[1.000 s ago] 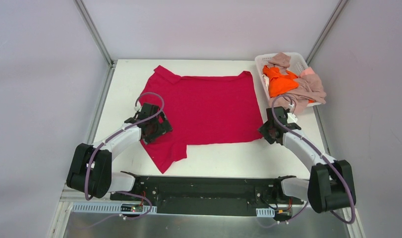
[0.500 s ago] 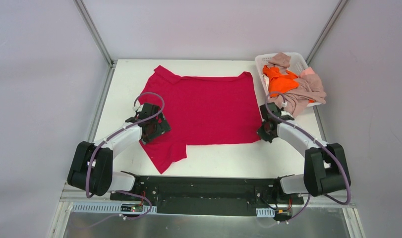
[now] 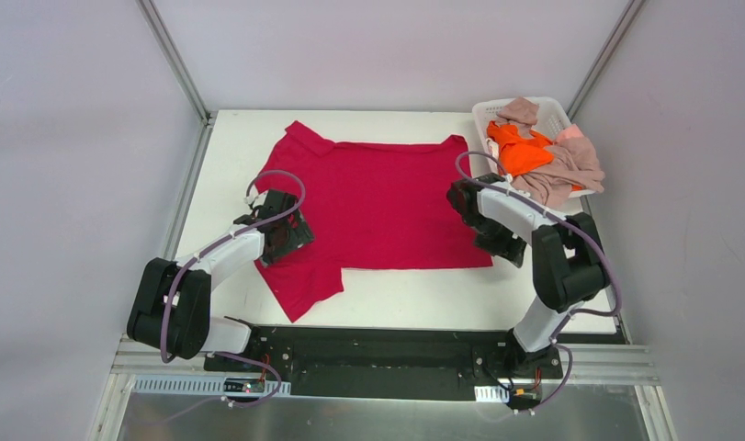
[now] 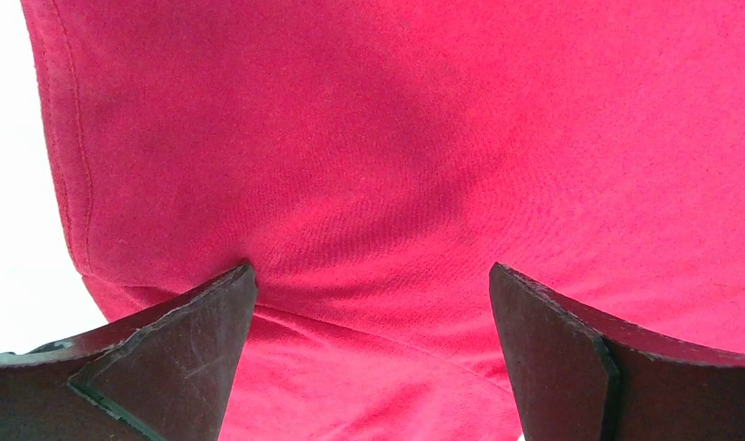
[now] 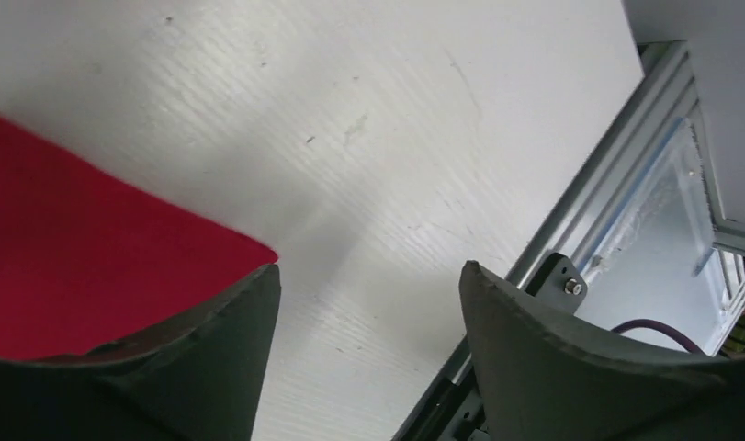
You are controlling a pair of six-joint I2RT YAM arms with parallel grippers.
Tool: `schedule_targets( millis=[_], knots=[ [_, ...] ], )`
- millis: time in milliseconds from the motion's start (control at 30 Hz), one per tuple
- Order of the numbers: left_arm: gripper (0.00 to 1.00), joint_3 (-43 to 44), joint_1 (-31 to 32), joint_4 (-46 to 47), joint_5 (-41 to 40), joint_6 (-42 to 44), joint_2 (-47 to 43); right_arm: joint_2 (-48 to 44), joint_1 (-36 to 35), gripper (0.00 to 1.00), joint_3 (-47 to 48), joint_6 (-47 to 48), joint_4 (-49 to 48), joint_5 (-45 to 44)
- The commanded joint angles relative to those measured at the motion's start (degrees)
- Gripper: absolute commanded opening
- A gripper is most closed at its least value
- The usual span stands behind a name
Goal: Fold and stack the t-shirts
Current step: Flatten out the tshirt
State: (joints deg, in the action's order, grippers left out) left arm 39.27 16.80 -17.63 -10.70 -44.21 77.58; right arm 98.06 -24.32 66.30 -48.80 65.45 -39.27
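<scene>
A crimson-red t-shirt (image 3: 378,197) lies spread flat across the table (image 3: 231,156), with one sleeve toward the near left. My left gripper (image 3: 282,231) hovers low over its left side near that sleeve. In the left wrist view the left gripper (image 4: 370,272) is open wide, with red cloth (image 4: 396,138) and a crease under the gap. My right gripper (image 3: 499,246) is at the shirt's near right corner. In the right wrist view the right gripper (image 5: 368,272) is open over bare table, with the red corner (image 5: 84,266) beside its left finger. An orange t-shirt (image 3: 520,152) and pink-beige t-shirts (image 3: 563,173) are heaped in the basket.
The white plastic basket (image 3: 486,112) stands at the far right corner, with cloth hanging over its right side. A metal frame rail (image 5: 616,175) runs along the table's edge close to the right gripper. Bare white table lies left of the shirt and along the near edge (image 3: 414,299).
The right arm has folded inward, so its gripper is now over the shirt's right edge, and its jaws have come apart. The left arm has barely moved.
</scene>
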Motion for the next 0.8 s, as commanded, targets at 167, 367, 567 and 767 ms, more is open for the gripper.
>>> schedule_targets(
  millis=[167, 367, 567, 767],
  knots=[
    [0.99, 0.79, -0.39, -6.28, -1.78, 0.23, -0.41, -16.85, -0.91, 0.98, -7.25, 13.23, -21.65, 15.10],
    [0.99, 0.33, -0.39, -7.80, -1.53, -0.85, -0.82, -12.04, -3.03, 0.99, -11.43, 16.72, -40.92, 29.61],
    [0.99, -1.61, -0.45, -10.83, -2.89, -2.83, -3.92, -6.63, -3.03, 0.99, -16.10, 13.21, -41.76, 29.61],
    [0.99, -3.57, -0.45, -16.44, -5.10, -5.21, -8.55, -15.17, -5.93, 0.98, -27.44, 7.46, -38.77, 29.96]
  ],
)
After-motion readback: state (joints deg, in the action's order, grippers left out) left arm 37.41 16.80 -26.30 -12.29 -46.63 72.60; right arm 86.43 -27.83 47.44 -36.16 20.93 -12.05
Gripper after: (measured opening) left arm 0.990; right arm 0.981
